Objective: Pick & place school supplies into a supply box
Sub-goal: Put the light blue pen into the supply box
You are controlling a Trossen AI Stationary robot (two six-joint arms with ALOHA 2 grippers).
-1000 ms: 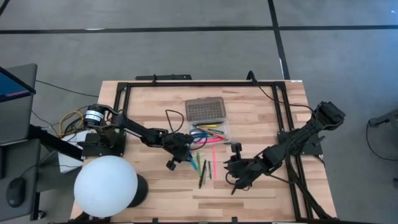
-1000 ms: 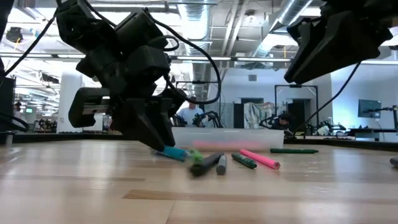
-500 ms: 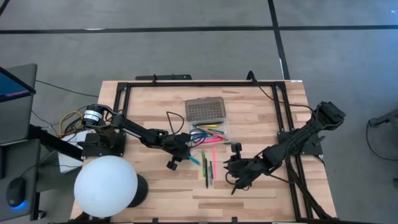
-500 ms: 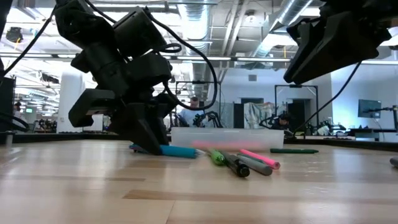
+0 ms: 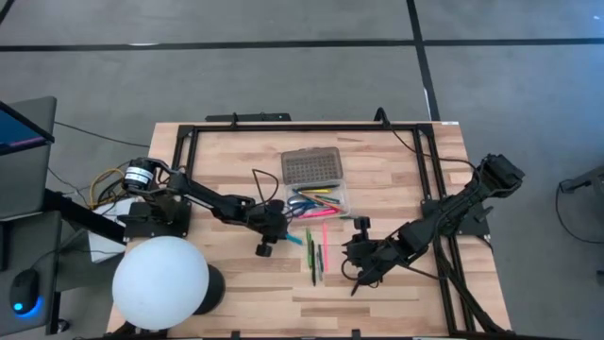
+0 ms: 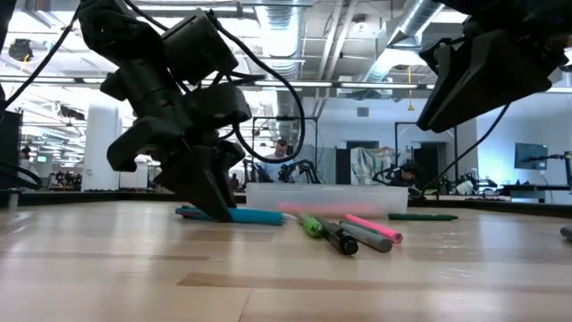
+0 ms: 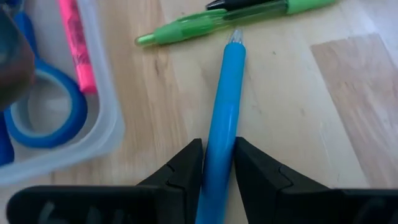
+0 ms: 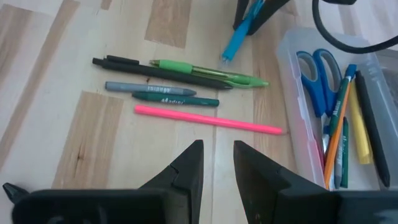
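My left fingers (image 7: 217, 163) are clenched on the blue pen (image 7: 221, 134), gripping its barrel well back from the tip, low over the surface (image 5: 236, 283) just beside the supply box (image 5: 317, 184), on the side where the loose pens lie. The pen's tip points toward the green pen (image 7: 205, 23) and nearly touches it. The barrel looks hard, smooth and light, so I judge it will stay stiff in the grip but could swivel or slide if I squeeze off-centre; a hold nearer the middle of its length would keep it level on the way to the box. The box stands open, with blue-handled scissors (image 8: 317, 78), a yellow marker (image 8: 359, 134) and an orange pencil (image 8: 337, 140) already inside. Four more pieces lie near the box next to the green pen: a black pen (image 8: 143, 67), a grey pen (image 8: 149, 88), a dark green marker (image 8: 175, 98) and a pink pencil (image 8: 208, 119). My right fingers (image 8: 217, 165) hang released, holding nothing, above that group, on its far side from my left gripper.
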